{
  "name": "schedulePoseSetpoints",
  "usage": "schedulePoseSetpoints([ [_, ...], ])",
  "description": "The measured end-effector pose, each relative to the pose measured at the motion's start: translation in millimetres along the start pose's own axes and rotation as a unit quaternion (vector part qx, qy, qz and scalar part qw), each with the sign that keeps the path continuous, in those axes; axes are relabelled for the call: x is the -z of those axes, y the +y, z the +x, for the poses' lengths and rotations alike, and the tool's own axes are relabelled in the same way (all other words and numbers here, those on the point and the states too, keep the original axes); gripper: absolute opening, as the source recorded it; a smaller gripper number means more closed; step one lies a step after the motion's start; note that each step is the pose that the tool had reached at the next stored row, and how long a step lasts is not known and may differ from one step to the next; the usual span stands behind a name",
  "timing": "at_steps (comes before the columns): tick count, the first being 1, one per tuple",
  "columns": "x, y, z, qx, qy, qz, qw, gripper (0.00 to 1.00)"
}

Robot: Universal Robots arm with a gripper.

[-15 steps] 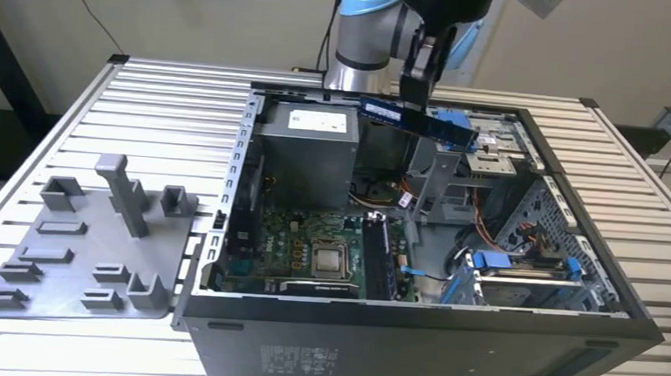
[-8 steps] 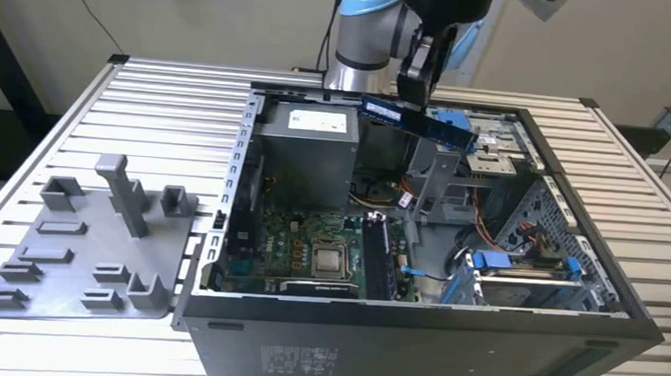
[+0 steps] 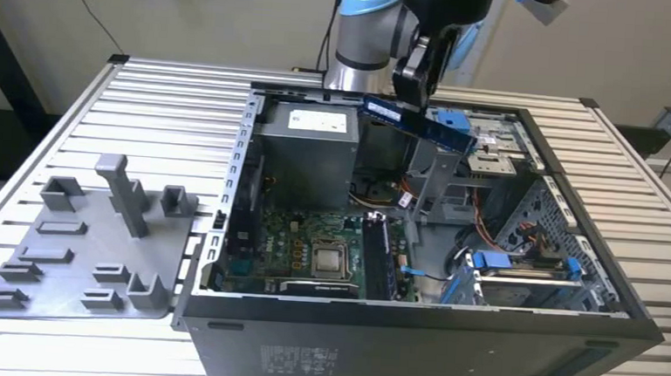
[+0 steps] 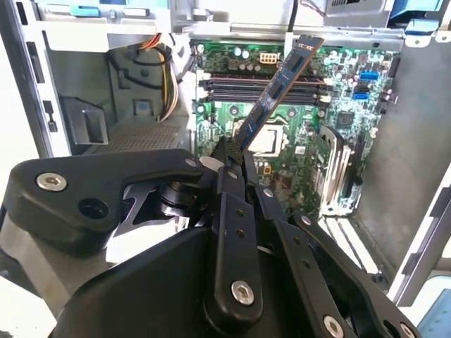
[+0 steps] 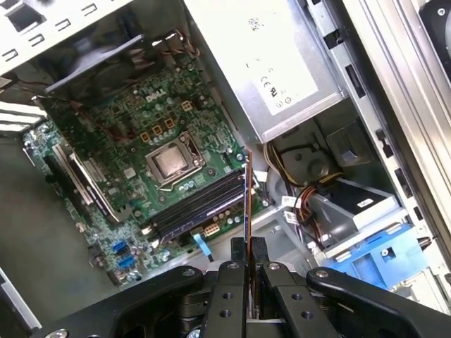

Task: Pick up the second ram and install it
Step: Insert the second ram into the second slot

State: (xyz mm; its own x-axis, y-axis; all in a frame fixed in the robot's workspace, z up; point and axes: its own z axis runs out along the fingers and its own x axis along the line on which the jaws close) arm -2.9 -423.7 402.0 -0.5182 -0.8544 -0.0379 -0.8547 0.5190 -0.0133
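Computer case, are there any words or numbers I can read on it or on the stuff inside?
Only one word reads clearly enough to quote.
Power supply label: small marks, too small to read.
Motherboard: white print reads DELL, the rest too small to read.
Second ram, gripped in the tool: print blurred.
Sticker on the computer case: blurred.

My arm (image 3: 363, 28) hung in from above with the wrist pointing straight down. I had the gripper (image 3: 413, 98) pointing downward, its two black fingers (image 4: 229, 190) pressed close together, clamped on the middle of the second ram (image 3: 439, 131).
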Motion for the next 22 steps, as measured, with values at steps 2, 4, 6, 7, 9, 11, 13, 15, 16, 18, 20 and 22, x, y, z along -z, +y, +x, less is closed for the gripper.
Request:
schedulePoseSetpoints([
  [2, -0.4, 0.0, 0.0, -0.009, 0.0, 0.0003, 1.0, 0.14],
  [4, -0.5, -0.1, 0.1, -0.016, 0.0002, 0.0006, 0.9999, 0.14],
  [6, -0.8, -0.1, 0.2, -0.025, 0.0003, 0.0009, 0.9997, 0.14],
  [7, -1.0, -0.2, 0.3, -0.029, 0.0003, 0.0011, 0.9996, 0.14],
  [9, -1.3, -0.2, 0.4, -0.037, 0.0004, 0.0014, 0.9993, 0.14],
  [11, -1.7, -0.3, 0.6, -0.044, 0.0005, 0.0017, 0.999, 0.14],
  [13, -2.0, -0.4, 0.6, -0.051, 0.0007, 0.002, 0.9987, 0.14],
  [15, -2.4, -0.4, 0.6, -0.058, 0.0011, 0.0025, 0.9983, 0.14],
  [16, -2.6, -0.5, 0.6, -0.062, 0.0012, 0.0027, 0.9981, 0.14],
  [18, -3.0, -0.5, 0.6, -0.07, 0.0016, 0.0032, 0.9975, 0.14],
  [20, -3.4, -0.4, 0.7, -0.078, 0.002, 0.0037, 0.9969, 0.14],
  [22, -3.8, -0.4, 0.7, -0.087, 0.0024, 0.0042, 0.9962, 0.14],
])
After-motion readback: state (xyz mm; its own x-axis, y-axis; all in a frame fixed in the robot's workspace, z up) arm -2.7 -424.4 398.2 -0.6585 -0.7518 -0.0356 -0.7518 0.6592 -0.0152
